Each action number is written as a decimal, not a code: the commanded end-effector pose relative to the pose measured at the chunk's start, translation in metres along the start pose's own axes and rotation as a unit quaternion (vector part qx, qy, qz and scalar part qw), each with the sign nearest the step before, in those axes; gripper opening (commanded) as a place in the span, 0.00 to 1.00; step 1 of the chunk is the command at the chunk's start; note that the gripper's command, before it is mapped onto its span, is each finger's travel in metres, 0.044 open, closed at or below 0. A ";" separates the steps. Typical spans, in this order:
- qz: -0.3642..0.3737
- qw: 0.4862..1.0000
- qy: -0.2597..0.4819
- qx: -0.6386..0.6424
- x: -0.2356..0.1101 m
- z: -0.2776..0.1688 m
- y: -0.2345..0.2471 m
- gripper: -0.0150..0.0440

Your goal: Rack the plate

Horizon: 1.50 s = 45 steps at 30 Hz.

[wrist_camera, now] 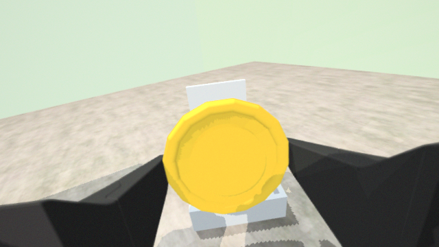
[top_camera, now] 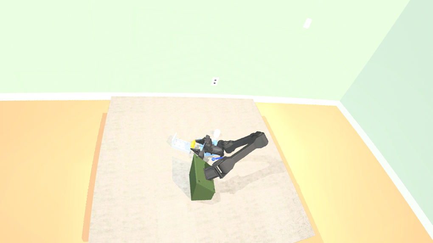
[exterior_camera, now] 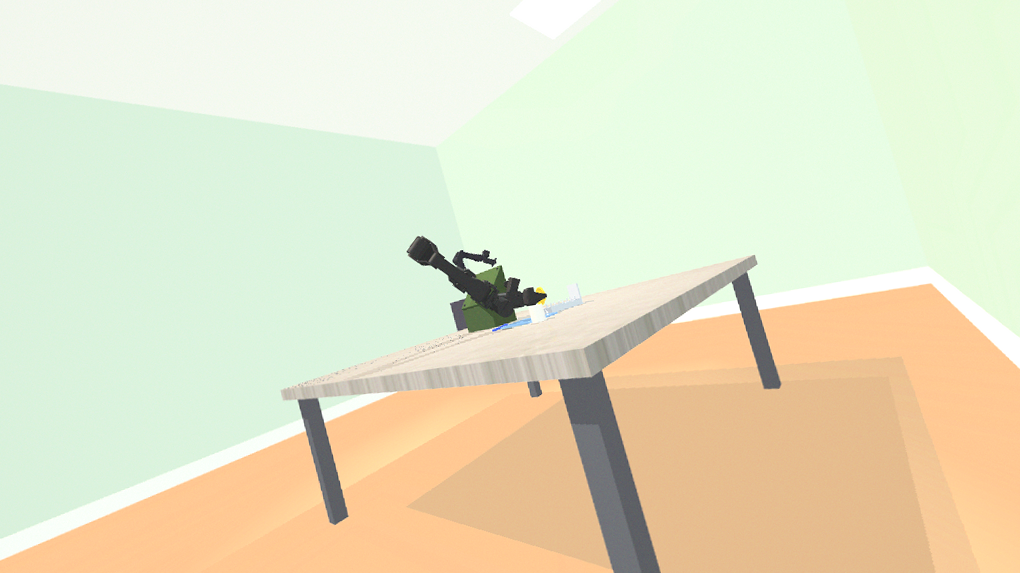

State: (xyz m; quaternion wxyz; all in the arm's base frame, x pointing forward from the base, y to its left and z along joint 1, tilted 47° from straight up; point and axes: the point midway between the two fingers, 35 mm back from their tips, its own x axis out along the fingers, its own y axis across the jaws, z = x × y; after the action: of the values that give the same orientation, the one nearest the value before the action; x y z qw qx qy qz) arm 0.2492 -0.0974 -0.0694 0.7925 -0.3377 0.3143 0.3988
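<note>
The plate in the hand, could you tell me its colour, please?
Yellow; the plate shows best in the wrist view.

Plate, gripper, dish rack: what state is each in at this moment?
Plate: upright, face toward the wrist camera, clamped at its edges, in front of the rack.
Gripper: shut on the plate.
Dish rack: on the table behind the plate; whether the plate sits in a slot yet cannot be told.
</note>
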 end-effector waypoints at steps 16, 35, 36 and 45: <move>-0.001 1.000 -0.003 -0.005 0.026 0.004 -0.004 0.25; 0.000 1.000 -0.005 -0.011 0.045 -0.012 -0.006 0.25; 0.000 1.000 -0.005 -0.011 0.045 -0.012 -0.006 0.25; 0.001 1.000 -0.002 -0.006 0.043 -0.009 -0.005 0.25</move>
State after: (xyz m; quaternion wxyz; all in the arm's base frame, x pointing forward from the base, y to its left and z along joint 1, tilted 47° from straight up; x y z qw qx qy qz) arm 0.2726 -0.0893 -0.1064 0.7903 -0.3427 0.3094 0.4028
